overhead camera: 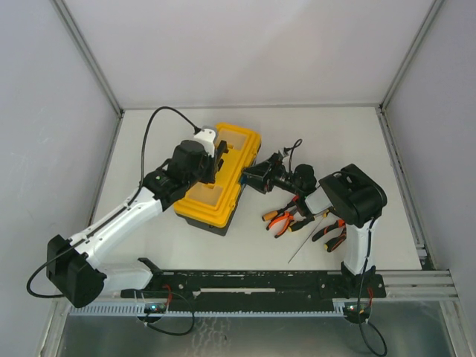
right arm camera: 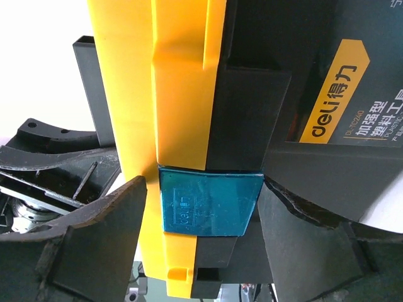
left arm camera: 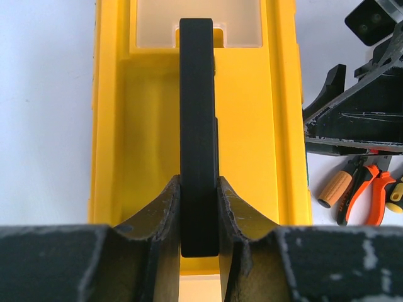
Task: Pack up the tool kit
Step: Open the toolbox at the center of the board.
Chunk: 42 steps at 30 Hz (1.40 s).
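Seeing the toolbox (overhead camera: 216, 199) left of centre on the table (overhead camera: 335, 141), skewed to the table edges, yellow lid (left arm camera: 252, 126) down on the black body. Got the left gripper (left arm camera: 199, 189) on top of it, fingers (left arm camera: 157, 207) narrow, pinched on both faces of the black handle (left arm camera: 198, 94).

Got the right gripper (right arm camera: 201, 233) at the box's right side, fingers (right arm camera: 107, 245) spread wide either side of the teal latch (right arm camera: 208, 204), one on the yellow lid side, the other by the black body. Can't tell whether either finger actually touches. Nothing gripped there.

Lying loose on the table right of the box: orange-handled pliers (overhead camera: 281, 219), a second pair (overhead camera: 331, 232) near the right arm's base, a long thin screwdriver (overhead camera: 305, 242) between them. Also a tan-handled tool (left arm camera: 334, 187) just beside the pliers in the left wrist view. Partly hidden under the right arm, so can't count the rest.
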Available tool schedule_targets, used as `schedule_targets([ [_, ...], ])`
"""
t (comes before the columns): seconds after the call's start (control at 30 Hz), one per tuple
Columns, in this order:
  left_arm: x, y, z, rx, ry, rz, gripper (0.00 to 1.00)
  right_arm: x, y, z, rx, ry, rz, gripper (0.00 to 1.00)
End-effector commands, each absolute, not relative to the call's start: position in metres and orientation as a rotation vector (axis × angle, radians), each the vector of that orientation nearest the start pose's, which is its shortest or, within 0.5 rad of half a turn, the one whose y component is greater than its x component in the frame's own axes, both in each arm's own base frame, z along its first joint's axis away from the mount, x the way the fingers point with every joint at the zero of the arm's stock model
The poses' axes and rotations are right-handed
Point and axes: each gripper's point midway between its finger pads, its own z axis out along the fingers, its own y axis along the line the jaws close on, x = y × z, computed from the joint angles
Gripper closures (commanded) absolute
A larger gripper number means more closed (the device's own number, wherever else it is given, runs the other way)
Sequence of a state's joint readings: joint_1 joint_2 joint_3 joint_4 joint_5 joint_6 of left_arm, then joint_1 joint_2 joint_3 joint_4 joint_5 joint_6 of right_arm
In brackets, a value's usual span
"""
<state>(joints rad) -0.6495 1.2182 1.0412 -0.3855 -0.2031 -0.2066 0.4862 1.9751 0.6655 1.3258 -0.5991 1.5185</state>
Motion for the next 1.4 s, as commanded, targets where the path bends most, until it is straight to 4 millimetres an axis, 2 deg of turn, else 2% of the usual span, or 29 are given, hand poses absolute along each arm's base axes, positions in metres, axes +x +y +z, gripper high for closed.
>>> schedule_targets([
  [0.0,0.296,-0.213,0.204,0.409,2.126,-0.370,1.00,0.321,0.329,0.163,0.299,1.818,1.960,0.29],
  [0.1,0.296,-0.214,0.204,0.397,2.126,-0.377,1.00,0.320,0.330,0.159,0.300,1.830,1.959,0.42],
  [0.37,0.298,-0.212,0.200,0.393,2.136,-0.360,1.00,0.320,0.325,0.150,0.343,1.860,1.904,0.60],
  [0.63,0.300,-0.206,0.196,0.389,2.159,-0.307,1.00,0.321,0.314,0.138,0.375,2.022,1.643,0.63],
  [0.87,0.301,-0.207,0.197,0.387,2.156,-0.309,1.00,0.319,0.310,0.138,0.395,2.049,1.601,0.64],
  [0.97,0.301,-0.206,0.196,0.382,2.157,-0.305,1.00,0.319,0.310,0.136,0.394,2.056,1.598,0.60],
  [1.1,0.301,-0.209,0.197,0.367,2.147,-0.328,1.00,0.318,0.314,0.137,0.399,2.016,1.691,0.39],
  [1.2,0.300,-0.210,0.195,0.360,2.153,-0.338,1.00,0.318,0.316,0.143,0.385,1.934,1.788,0.28],
  [1.37,0.298,-0.214,0.191,0.343,2.161,-0.377,1.00,0.318,0.319,0.151,0.389,1.807,1.935,0.23],
])
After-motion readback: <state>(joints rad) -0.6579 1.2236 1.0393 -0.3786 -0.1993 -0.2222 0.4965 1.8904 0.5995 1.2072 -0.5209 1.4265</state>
